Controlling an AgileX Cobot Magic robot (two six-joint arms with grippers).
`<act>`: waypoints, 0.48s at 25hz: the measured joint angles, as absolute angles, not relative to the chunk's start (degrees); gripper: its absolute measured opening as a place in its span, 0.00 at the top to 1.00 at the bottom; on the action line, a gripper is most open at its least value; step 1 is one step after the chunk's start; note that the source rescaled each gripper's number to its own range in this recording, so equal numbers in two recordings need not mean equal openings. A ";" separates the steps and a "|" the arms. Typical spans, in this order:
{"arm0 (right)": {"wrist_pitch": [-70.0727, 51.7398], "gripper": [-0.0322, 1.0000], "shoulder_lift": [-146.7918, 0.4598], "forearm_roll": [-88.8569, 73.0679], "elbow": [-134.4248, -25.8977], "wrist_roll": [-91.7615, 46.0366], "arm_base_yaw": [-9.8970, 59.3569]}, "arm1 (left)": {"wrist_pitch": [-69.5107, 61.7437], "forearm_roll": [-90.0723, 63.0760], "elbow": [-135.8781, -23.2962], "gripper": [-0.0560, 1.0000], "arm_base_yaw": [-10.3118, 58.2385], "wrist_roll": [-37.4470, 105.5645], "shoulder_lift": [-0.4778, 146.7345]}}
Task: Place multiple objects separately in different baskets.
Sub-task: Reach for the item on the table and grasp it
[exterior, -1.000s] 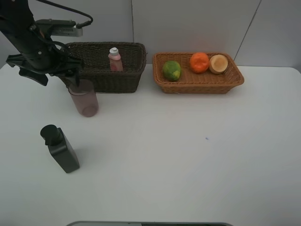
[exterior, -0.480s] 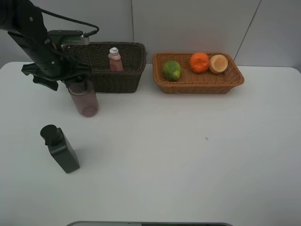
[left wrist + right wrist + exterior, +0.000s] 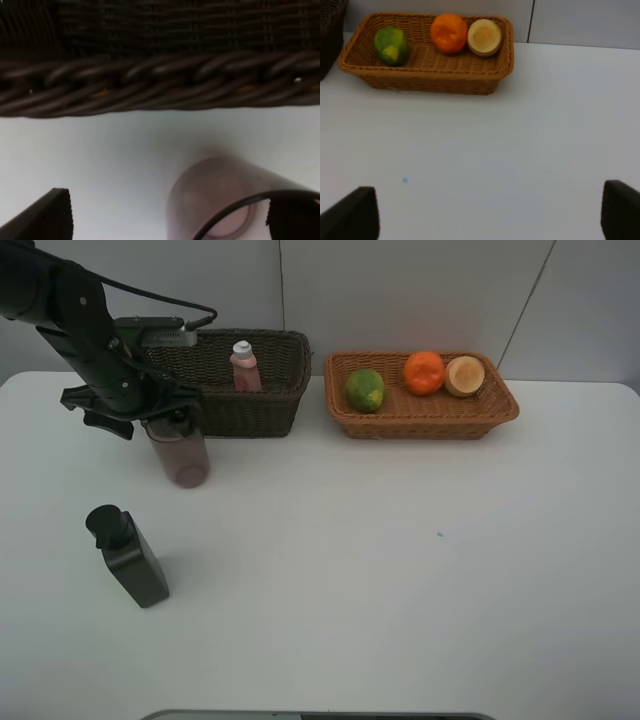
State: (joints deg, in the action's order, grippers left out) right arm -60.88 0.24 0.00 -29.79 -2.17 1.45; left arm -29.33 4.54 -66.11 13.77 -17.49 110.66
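The translucent pinkish cup (image 3: 180, 452) stands on the white table in front of the dark brown basket (image 3: 262, 400), which holds the small pink bottle (image 3: 244, 367). My left gripper (image 3: 162, 414) is open with one finger inside the cup's mouth. In the left wrist view the cup's wall lies between the open fingers (image 3: 50, 215), closer to one of them. The black pump bottle (image 3: 128, 558) stands at the front left. The orange-tan basket (image 3: 420, 422) holds the green-yellow fruit (image 3: 365, 389), the orange (image 3: 424, 372) and the peach-like fruit (image 3: 465, 375). My right gripper (image 3: 487, 215) is open and empty.
The dark basket's woven wall (image 3: 160, 60) is close behind the cup in the left wrist view. The right wrist view shows the tan basket (image 3: 427, 75) with its three fruits across bare white table (image 3: 520, 150). A wall stands behind the baskets.
My left arm has moved right and down, bringing the open gripper over the cup's wall. The cup, the bottles and the fruits have not moved.
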 joint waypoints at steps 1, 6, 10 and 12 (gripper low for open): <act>-60.88 0.11 0.24 0.00 -29.79 -2.17 1.45 | -29.33 4.54 -66.11 0.00 13.77 -17.49 110.78; -60.88 0.11 0.24 0.00 -29.79 -2.17 1.45 | -28.89 4.32 -66.11 0.00 13.77 -17.49 112.68; -60.88 0.11 0.24 0.00 -29.79 -2.17 1.45 | -28.84 4.32 -66.01 0.01 13.77 -17.53 113.53; -60.88 0.11 0.24 0.00 -29.79 -2.17 1.45 | -28.84 4.32 -66.01 0.08 13.77 -17.53 113.53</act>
